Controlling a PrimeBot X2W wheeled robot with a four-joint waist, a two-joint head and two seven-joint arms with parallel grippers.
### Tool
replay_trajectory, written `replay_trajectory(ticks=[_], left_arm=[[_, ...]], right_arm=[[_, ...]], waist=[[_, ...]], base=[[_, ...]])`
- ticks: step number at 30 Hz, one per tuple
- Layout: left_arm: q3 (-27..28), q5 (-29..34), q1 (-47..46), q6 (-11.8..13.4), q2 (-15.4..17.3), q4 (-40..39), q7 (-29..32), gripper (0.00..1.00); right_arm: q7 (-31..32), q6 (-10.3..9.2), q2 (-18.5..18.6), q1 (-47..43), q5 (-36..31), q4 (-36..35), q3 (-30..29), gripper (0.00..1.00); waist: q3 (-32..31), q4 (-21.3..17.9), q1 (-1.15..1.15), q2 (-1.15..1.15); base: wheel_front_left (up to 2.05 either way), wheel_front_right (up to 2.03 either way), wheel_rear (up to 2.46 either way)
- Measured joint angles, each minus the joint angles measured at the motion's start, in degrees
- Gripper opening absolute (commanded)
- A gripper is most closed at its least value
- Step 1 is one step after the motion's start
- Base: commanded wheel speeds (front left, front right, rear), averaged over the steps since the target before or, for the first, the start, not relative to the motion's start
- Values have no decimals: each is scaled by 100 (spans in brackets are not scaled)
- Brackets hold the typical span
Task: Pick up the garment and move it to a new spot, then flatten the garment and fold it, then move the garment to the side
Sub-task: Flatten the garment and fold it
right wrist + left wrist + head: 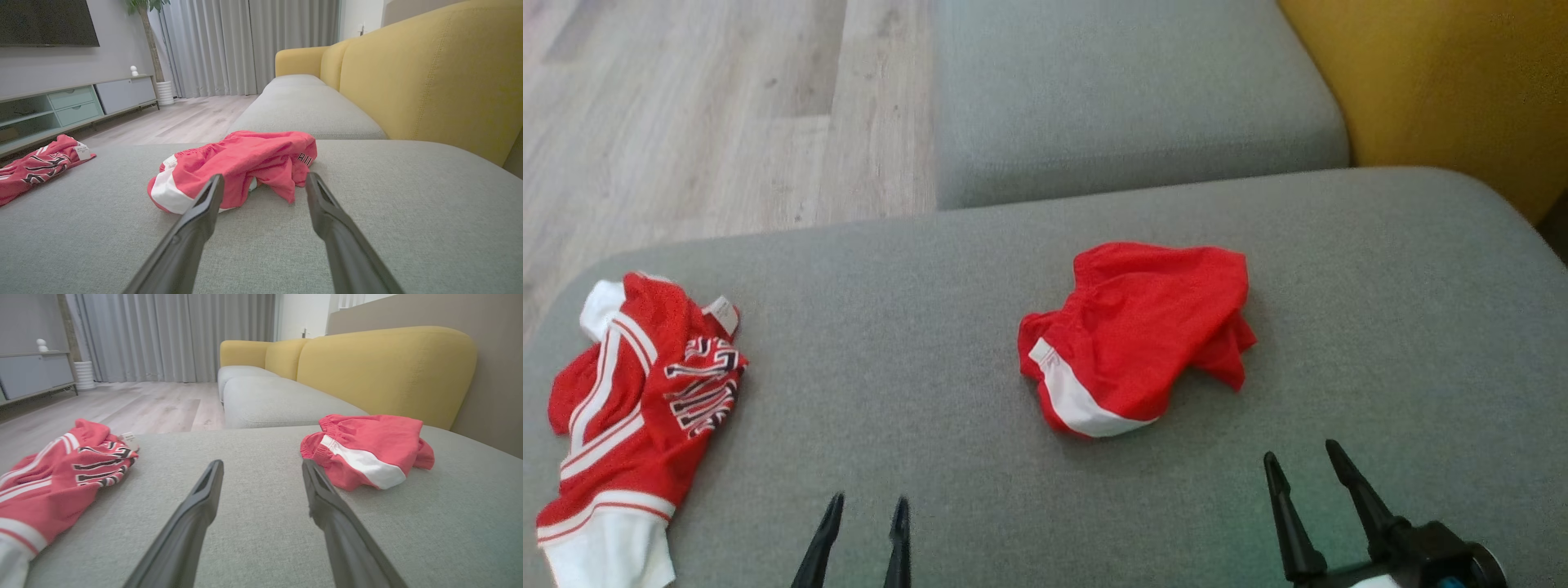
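Red garment (1139, 335) lies lengthwise left-right, waistband leftward.

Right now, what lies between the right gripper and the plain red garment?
Bare grey cushion, nothing else, lies between the right gripper and the plain red garment; the head view shows this gap.

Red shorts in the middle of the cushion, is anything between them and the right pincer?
Nothing visible. Bare grey cushion lies between the open right pincer and the red shorts; the striped jersey lies far left.
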State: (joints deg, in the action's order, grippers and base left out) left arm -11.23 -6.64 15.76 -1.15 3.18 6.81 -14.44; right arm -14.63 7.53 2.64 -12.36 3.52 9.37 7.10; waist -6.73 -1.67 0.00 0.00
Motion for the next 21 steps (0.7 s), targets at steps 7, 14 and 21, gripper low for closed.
replay_trajectory(ticks=[7,14,21], left_arm=[[-254,-30,-1374,-420,-11,831,1,100],[-1259,-684,-3082,-600,41,1872,780,100],[-2426,-1917,-4627,-643,523,2483,1045,100]], right_arm=[[0,0,-2,34,-122,-124,-40,100],[0,0,-3,321,-253,-223,-75,100],[-1,0,-3,836,-311,-341,-100,100]], waist=[[447,10,1,0],[1007,-97,1,0],[1659,-264,2,0]], base=[[0,0,0],[0,0,0],[0,0,0]])
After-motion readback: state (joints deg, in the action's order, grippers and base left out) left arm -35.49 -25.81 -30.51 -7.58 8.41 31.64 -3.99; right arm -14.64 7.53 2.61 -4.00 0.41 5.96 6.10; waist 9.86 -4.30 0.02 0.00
